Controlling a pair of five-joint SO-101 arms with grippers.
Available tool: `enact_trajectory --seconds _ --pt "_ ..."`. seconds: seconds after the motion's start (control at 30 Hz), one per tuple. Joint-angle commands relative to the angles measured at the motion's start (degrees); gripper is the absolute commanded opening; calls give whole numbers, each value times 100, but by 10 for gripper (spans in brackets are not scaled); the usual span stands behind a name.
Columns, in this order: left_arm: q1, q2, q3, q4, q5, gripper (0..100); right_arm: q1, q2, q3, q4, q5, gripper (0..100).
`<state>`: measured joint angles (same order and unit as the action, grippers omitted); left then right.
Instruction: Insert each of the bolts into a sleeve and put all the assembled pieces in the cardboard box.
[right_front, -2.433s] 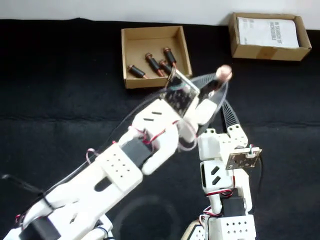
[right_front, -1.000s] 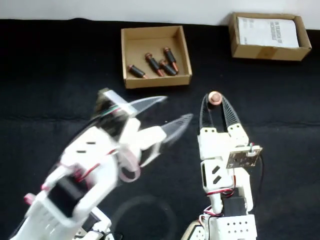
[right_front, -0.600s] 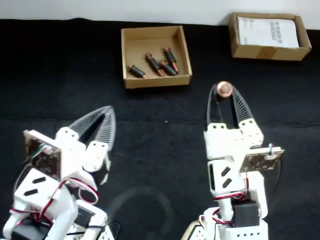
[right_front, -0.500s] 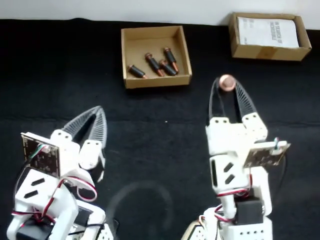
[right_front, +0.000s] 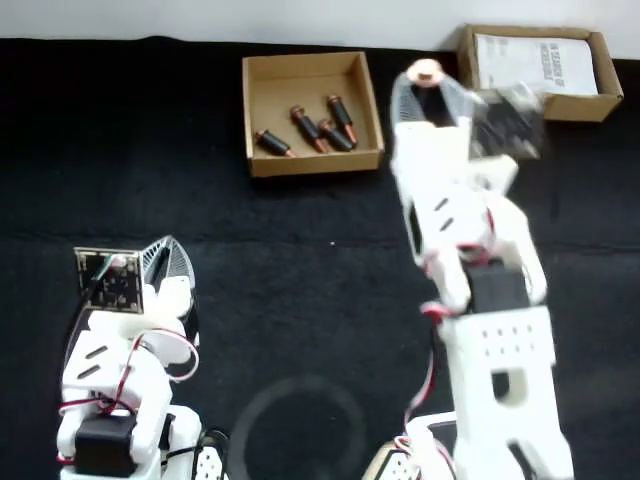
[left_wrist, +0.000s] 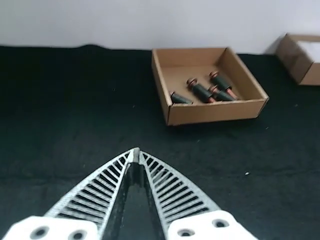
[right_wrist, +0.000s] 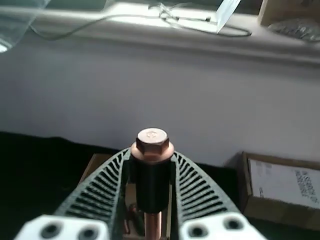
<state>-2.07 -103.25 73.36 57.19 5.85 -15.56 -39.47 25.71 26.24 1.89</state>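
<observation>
The right gripper (right_wrist: 152, 156) pinches the last assembled piece by its black sleeve (right_wrist: 151, 182). The copper bolt head (right_wrist: 152, 137) sits on top of the sleeve, and the shank pokes out below. In the high view, the piece hangs beside the right wall of the cardboard box (right_front: 315, 162), not over it. It is between that box and a second box (right_front: 510, 104) that holds a printed sheet. Four finished pieces (right_front: 310, 130) lie inside the cardboard box. The left gripper (left_wrist: 135, 154) is pressed together with nothing in it. It is drawn back near its base, well apart from the boxes.

The likeliest failure is a release at the wrong spot. If the gripper lets go here, the piece probably lands on the black bench (right_front: 330, 300) between the boxes, or glances off the rim and rolls away.

A second risk comes from the grasp itself. Only the sleeve is clamped, so the bolt seems to be held by nothing more than its head resting on the sleeve. If the wrist tips past level, the bolt may slide out and the assembly comes apart.

The piece hangs high above the bench. A drop from too high could make it bounce off the pieces below and out of the box.

Finally, if the arm swings across too low, the gripper may catch the light cardboard wall and shove the box.
</observation>
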Motion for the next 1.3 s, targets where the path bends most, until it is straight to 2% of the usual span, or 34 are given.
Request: enact_trajectory --seconds 0.0,0.33,0.67,0.83,1.0,1.13,1.27 --pt "-119 -57 189 0 -9 17 -277 910 -1490 980 18 8" --pt "-207 -48 1077 0 18 17 -312 3196 -4927 3301 53 8" --pt "-207 -13 1780 9 26 9 -312 4910 -7002 5393 70 12" --pt "-207 -13 2105 9 26 9 -505 5560 -7547 6176 844 12" --pt "-180 -4 2369 53 35 9 -690 6018 -7793 6273 1662 12" --pt "-198 -22 2369 97 35 9 -760 6413 -7943 5947 2268 12" --pt "-198 -31 2369 114 9 9 -769 6791 -8066 5429 2541 12"
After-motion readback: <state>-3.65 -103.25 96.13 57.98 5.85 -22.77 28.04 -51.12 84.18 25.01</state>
